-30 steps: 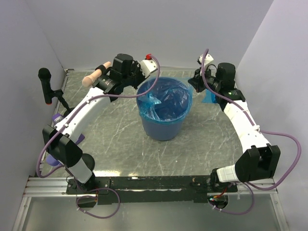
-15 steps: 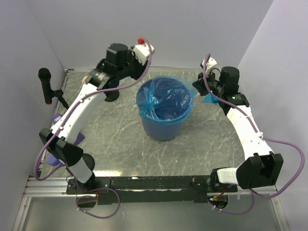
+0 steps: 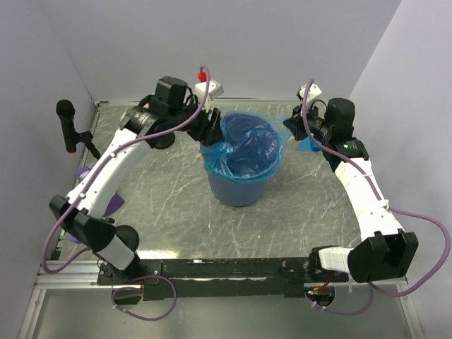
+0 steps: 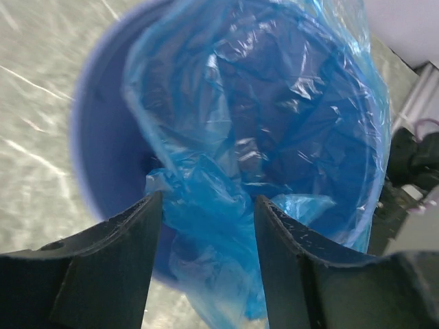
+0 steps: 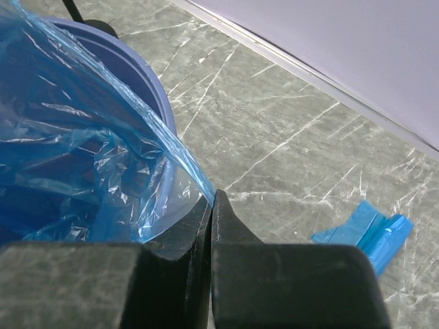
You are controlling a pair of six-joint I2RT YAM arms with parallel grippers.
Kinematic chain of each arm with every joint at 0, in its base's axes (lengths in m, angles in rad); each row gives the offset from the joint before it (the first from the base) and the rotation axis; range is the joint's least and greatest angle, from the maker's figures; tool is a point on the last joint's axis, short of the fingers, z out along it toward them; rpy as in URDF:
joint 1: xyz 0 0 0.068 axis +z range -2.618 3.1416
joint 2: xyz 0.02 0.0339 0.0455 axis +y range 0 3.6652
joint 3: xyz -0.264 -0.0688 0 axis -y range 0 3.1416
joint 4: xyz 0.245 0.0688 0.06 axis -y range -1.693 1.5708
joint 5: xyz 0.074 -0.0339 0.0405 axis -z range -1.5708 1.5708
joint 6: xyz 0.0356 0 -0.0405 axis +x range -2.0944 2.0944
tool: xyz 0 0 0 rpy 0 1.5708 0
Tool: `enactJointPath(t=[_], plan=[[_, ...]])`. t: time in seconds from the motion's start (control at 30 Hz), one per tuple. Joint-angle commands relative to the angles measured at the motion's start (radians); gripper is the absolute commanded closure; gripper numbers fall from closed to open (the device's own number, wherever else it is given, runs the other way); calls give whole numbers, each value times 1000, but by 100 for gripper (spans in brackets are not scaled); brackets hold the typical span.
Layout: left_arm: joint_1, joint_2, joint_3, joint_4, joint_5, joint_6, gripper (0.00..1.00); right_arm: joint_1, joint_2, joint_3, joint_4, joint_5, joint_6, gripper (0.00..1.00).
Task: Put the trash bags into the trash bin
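The round blue trash bin stands mid-table with a thin blue trash bag spread inside it and draped over its rim. My left gripper hangs at the bin's left rim, open. Bunched film spilling over the rim lies loose between its fingers. At the right rim my right gripper is shut on the stretched edge of the trash bag. A small folded blue trash bag packet lies on the table to the right of the bin.
A black microphone on a stand is at the far left, with purple items by the left wall. Walls close in the table on the left, back and right. The marbled tabletop stretches in front of the bin.
My left gripper has opened and has swung from behind the bin to its left rim. The right gripper has stayed shut on the film, barely moving.
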Motion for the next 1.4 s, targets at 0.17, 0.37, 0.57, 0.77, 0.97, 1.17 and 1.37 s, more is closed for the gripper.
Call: enactJointPath(t=[0.17,0.37,0.57,0.77,0.97,1.17,1.37], plan=[[-67,43,10,-69,94,-47,47,-7,-45,-2,26,-2,25,99],[-76,50,59,-184,47,43,87,-8,-49,-2,20,9,9,99],[4,64,185,-247,-32,134,99,-16,-60,-34,-4,-11,-26,100],[131,116,320,-382,-16,217,99,-19,-69,-42,-46,-82,-77,100],[133,24,162,-335,-72,247,99,-19,-81,-35,-95,-64,-107,100],[134,-33,32,-247,-177,270,99,-17,-92,-59,-96,-31,-120,100],[156,-23,-14,-73,-344,346,100,-17,6,53,-75,1,-110,100]])
